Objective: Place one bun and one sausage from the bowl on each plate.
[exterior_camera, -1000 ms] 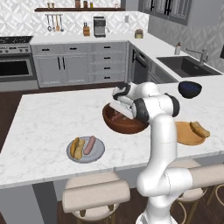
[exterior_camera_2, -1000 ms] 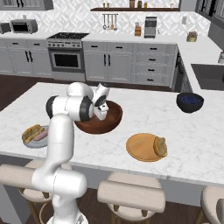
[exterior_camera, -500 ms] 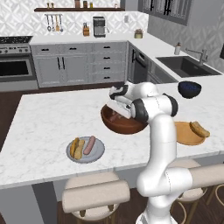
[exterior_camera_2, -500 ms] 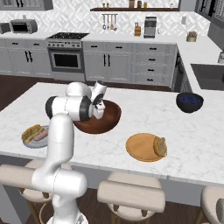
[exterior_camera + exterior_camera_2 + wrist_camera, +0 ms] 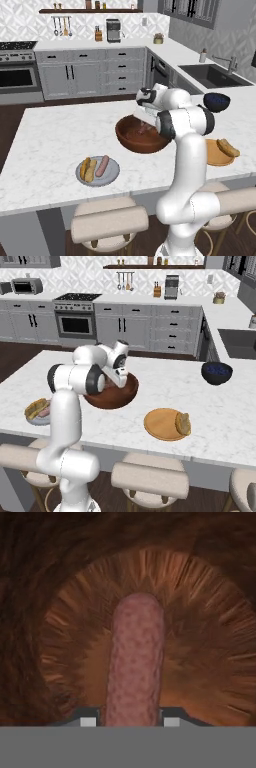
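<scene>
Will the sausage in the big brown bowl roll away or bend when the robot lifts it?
The sausage is round and long, so it would probably roll if dropped. It looks thick and straight, so likely stiff. Its bumpy skin may help the tool, closed on both its sides, avoid slipping. The bowl would likely catch it.

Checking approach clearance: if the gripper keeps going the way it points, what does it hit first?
The gripper is already closed around the sausage; straight ahead is the bowl floor, apparently close, though depth is hard to judge.
</scene>
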Controlling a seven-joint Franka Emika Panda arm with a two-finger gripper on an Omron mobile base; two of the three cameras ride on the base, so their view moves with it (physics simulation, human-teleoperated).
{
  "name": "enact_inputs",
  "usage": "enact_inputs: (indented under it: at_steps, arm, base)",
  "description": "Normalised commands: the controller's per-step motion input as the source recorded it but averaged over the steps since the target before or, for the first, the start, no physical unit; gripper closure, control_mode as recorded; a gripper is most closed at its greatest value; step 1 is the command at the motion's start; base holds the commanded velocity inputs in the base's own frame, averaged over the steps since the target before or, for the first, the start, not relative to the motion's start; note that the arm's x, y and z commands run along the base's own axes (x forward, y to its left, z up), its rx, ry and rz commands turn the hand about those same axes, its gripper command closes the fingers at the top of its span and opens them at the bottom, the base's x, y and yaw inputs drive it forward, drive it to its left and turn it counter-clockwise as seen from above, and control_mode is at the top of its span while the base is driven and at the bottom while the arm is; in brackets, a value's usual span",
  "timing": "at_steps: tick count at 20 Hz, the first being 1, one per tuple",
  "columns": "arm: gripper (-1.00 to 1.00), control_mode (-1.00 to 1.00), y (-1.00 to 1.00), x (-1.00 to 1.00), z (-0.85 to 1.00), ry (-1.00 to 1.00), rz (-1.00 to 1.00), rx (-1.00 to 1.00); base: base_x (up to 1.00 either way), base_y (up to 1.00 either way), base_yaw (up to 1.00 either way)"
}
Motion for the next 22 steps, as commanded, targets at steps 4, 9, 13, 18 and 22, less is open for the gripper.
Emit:
enact_inputs:
  at_steps: [4,9,13,18,22]
  arm:
    - [1.0,-1.0,-0.58,-1.0,0.46,0.05,0.23,-0.32]
    - [1.0,-1.0,-0.73,-1.0,0.5,0.0,0.35,-0.23]
    - [1.0,-1.0,-0.92,-0.84,0.98,0.02,0.36,-0.01]
    - [1.0,-1.0,-1.0,-0.46,0.11,0.0,0.31,0.13]
    - [1.0,-1.0,-0.75,-0.48,-0.31,0.0,0.25,0.15]
  base:
    - [0.0,0.0,0.0]
    - [0.0,0.0,0.0]
    - [0.0,0.0,0.0]
    - [0.0,0.0,0.0]
    - [0.0,0.0,0.0]
